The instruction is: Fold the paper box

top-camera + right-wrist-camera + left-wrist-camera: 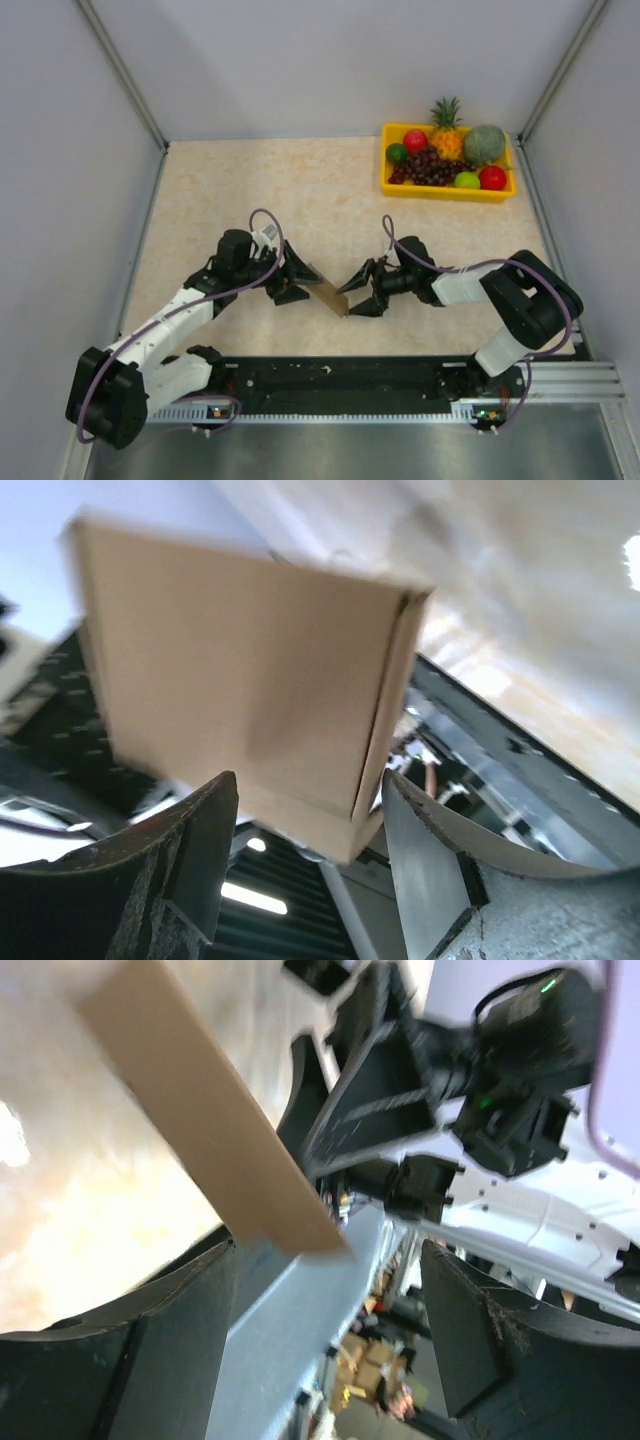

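Rail (330, 375) and arm bases lie nearest; beyond them my two hands meet on the paper box (328, 288), mid-fold.
My left gripper (305, 282) stands released, its fingers wide. One edge of the box reaches in between them, close by one finger and clear of the other. The box sits tilted over the middle of the table (220, 180), not resting on it. My right gripper (355, 293) seems to grasp it, since the box fills the gap between both fingers. Far right, the yellow fruit tray (445, 192) sits well apart. I judge the sides are already creased up and an end is left to close, though I cannot see which. The next move calls for my left fingers to close squarely on the free edge and bend it along the crease. Meanwhile the right must hold firm so the box does not twist out of its grip.
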Controlling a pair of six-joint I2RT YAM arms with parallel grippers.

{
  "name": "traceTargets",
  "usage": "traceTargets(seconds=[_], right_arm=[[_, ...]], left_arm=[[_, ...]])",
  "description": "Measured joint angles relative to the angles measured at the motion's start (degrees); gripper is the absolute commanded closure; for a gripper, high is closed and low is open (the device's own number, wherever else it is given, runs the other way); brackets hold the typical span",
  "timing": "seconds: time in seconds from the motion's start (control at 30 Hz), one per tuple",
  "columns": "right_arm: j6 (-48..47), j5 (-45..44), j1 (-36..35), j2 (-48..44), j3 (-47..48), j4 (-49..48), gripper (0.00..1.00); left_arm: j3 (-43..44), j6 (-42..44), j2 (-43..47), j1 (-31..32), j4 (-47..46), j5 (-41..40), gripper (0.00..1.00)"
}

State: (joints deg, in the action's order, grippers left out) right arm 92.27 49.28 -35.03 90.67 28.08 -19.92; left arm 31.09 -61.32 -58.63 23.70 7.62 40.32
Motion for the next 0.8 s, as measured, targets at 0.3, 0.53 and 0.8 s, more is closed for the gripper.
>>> traceTargets(seconds=[0.3,0.53,0.8], right_arm=[[8.8,2.3,5.4,0.2,1.0,-10.6,0.41],[-2.7,3.4,11.0,-2.3,4.4,-1.0,0.32],[-53.1,-12.5,-0.4,-8.4,27.3,30.0,0.19]], left_arm=[[-1.2,-4.6,-0.5,2.1,1.6,0.5,0.23],[7.5,9.1,-1.5,2.1,13.6,-4.1,0.18],[9.0,19.8,1.9,1.4,16.2,-9.0,0.20]])
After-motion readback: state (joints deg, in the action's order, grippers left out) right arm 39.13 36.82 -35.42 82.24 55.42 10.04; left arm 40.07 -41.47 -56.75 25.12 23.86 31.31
